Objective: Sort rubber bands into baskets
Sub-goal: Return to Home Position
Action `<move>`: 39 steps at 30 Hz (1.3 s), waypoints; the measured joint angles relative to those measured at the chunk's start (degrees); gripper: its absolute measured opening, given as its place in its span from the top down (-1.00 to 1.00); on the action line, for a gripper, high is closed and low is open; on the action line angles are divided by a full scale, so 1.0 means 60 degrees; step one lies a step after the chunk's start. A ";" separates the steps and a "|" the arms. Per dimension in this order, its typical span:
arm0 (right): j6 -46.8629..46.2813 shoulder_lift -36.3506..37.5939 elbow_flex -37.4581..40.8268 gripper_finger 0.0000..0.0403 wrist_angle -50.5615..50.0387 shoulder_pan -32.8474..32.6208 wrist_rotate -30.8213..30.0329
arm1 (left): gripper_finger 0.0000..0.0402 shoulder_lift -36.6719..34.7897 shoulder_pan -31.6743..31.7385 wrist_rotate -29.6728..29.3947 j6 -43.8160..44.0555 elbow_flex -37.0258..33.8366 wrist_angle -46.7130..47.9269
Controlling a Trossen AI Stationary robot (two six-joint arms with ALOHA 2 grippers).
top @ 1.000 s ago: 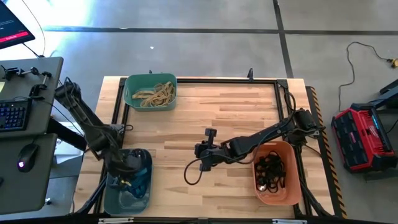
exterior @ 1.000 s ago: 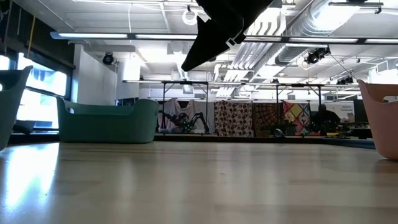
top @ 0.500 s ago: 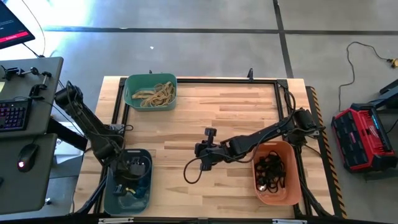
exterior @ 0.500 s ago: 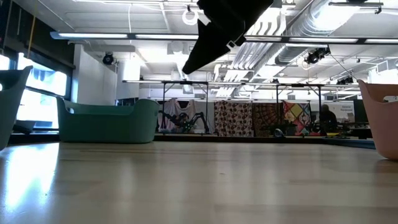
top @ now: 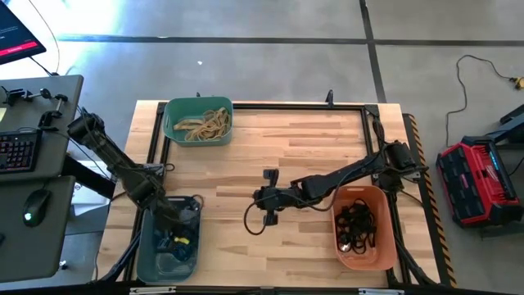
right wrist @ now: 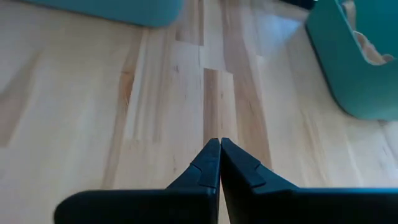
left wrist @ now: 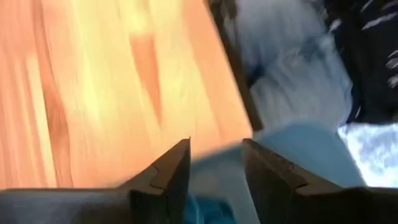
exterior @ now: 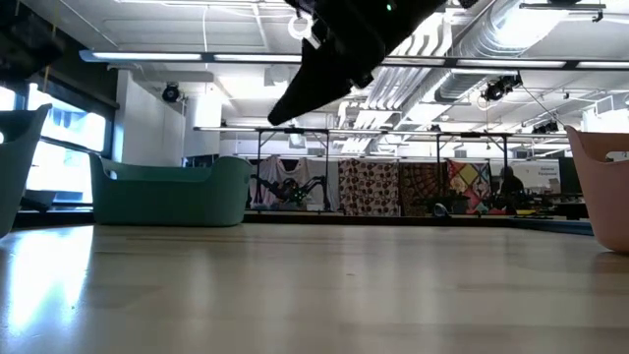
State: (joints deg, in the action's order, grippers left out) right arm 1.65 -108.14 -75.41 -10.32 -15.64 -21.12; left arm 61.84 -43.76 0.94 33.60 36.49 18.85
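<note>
We can't read any txt, nos. or brand in any view. Monitor (top: 16, 34) at the high view's top-left corner has a red strip w/ light marks, too small to make out. Same for the keyboard (top: 18, 152) keys below it. Red case (top: 479, 184) on the floor right of the table: no label we can read.
</note>
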 joint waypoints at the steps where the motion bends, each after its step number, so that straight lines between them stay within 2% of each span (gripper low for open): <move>1: 0.0054 0.0000 0.0070 1.00 0.0079 0.0047 0.0067 | 0.34 -0.0050 0.0163 0.0014 -0.0237 0.0000 -0.0221; 9: 0.0621 0.0293 0.0859 1.00 0.1391 0.0525 0.1379 | 0.71 -0.0254 0.1688 0.0185 -0.2109 0.0000 -0.0777; 15: 0.0802 0.1036 0.1921 1.00 0.2602 0.0908 0.1784 | 0.97 -0.0256 0.2879 0.0251 -0.3532 -0.0015 -0.1818; 25: 0.0808 0.3001 0.4391 1.00 0.4419 0.1667 0.2234 | 1.00 -0.0254 0.5410 0.1222 -0.5124 -0.0018 -0.3468; 39: 0.0924 0.5449 0.7118 1.00 0.5859 0.2505 0.2297 | 1.00 -0.0030 0.7602 0.1361 -0.6846 -0.0131 -0.5753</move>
State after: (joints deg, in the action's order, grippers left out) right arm 7.20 -75.44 -32.70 24.83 -0.61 -7.33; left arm 61.66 1.85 9.11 -7.47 35.71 -15.67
